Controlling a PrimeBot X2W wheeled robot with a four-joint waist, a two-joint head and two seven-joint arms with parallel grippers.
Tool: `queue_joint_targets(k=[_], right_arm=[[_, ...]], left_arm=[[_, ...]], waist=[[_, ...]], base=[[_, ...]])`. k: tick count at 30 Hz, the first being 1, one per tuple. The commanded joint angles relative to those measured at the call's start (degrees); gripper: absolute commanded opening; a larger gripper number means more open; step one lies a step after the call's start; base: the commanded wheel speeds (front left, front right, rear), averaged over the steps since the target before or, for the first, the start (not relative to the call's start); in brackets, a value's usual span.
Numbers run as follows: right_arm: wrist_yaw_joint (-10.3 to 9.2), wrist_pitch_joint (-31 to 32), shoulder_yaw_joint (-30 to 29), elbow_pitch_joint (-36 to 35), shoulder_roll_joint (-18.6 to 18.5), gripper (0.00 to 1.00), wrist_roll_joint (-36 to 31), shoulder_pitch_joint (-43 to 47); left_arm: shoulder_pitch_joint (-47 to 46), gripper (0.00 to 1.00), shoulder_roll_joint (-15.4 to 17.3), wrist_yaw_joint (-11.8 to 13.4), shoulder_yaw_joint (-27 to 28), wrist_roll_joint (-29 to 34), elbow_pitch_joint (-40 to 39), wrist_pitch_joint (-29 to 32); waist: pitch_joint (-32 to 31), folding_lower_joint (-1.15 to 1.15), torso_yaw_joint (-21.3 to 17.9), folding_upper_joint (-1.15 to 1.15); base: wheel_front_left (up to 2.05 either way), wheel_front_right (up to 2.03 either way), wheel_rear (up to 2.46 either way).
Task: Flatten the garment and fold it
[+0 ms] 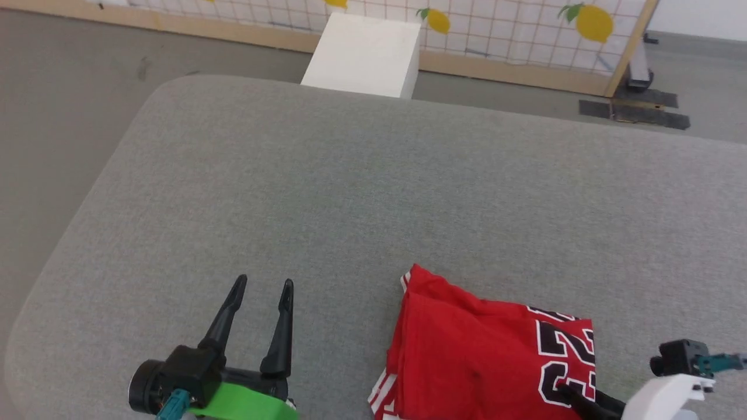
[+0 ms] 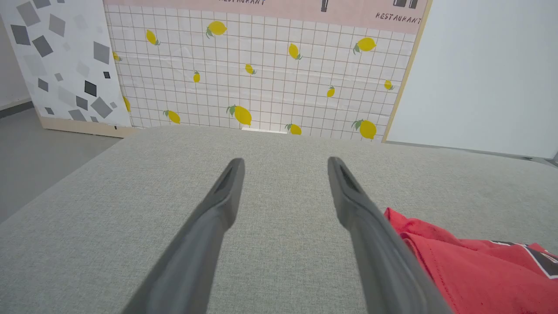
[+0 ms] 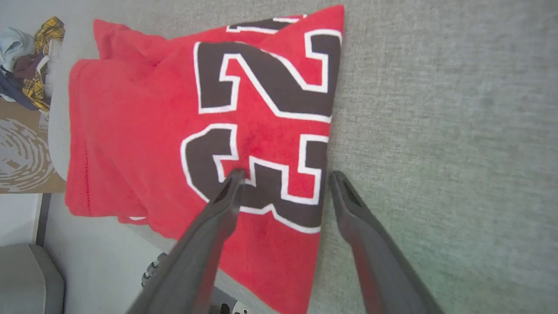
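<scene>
The red garment [image 1: 467, 350] lies folded into a compact rectangle on the grey padded table [image 1: 350, 175], near its front edge, right of centre. A black, white-outlined "23" faces up on the garment [image 3: 144, 131], and red-white striped trim peeks out at its lower left corner. My right gripper [image 3: 287, 174] is open, low over the garment's right edge: one finger lies over the "3", the other over bare table. In the head view the right gripper [image 1: 575, 392] reaches in from the lower right. My left gripper [image 1: 264, 283] stands open and empty left of the garment [image 2: 479, 270], over bare table.
A white box [image 1: 365, 55] stands on the floor behind the table. A lemon-patterned panel [image 2: 261, 78] closes off the back. A pile of other clothes [image 3: 22, 61] and a cardboard sheet [image 3: 22, 152] lie beyond the table's left edge. The table's left corners are rounded.
</scene>
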Motion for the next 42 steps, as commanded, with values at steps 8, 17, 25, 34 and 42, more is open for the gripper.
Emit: queue_joint_targets(k=[8, 17, 25, 34, 42], right_arm=[[-0.08, -0.1, 7.8, 7.8, 1.1, 0.49, -2.1, -5.8], [-0.08, -6.7, 14.0, 7.1, -6.9, 0.0, -12.5, -13.2], [-0.08, -7.1, 21.8, 3.3, -21.5, 0.0, -24.3, -23.7], [-0.08, -12.8, 24.3, 8.3, -38.4, 0.0, -26.1, -32.7], [-0.08, -24.6, 21.1, 22.9, -46.4, 0.0, -27.2, -34.2]], left_arm=[[-1.9, 1.0, -0.3, -0.2, -0.7, 0.3, 0.3, -0.2], [-3.2, 1.0, -0.3, -0.1, -2.7, -1.0, 0.6, -0.2], [-6.3, 1.0, -0.3, 0.6, -7.3, -2.1, 1.1, -0.2], [-13.6, 1.0, -0.3, 1.0, -11.4, -1.7, 1.3, -0.2], [-19.2, 1.0, -0.3, 0.5, -12.4, -0.1, 1.6, -0.2]], waist=[[1.7, 0.0, 2.2, 0.0], [1.7, 0.0, -2.2, 0.0], [5.2, 0.0, -12.7, 0.0], [14.1, 0.0, -20.0, 0.0], [21.7, 0.0, -18.7, 0.0]], base=[[0.0, 0.0, 0.0], [0.0, 0.0, 0.0], [0.0, 0.0, 0.0], [0.0, 0.0, 0.0], [0.0, 0.0, 0.0]])
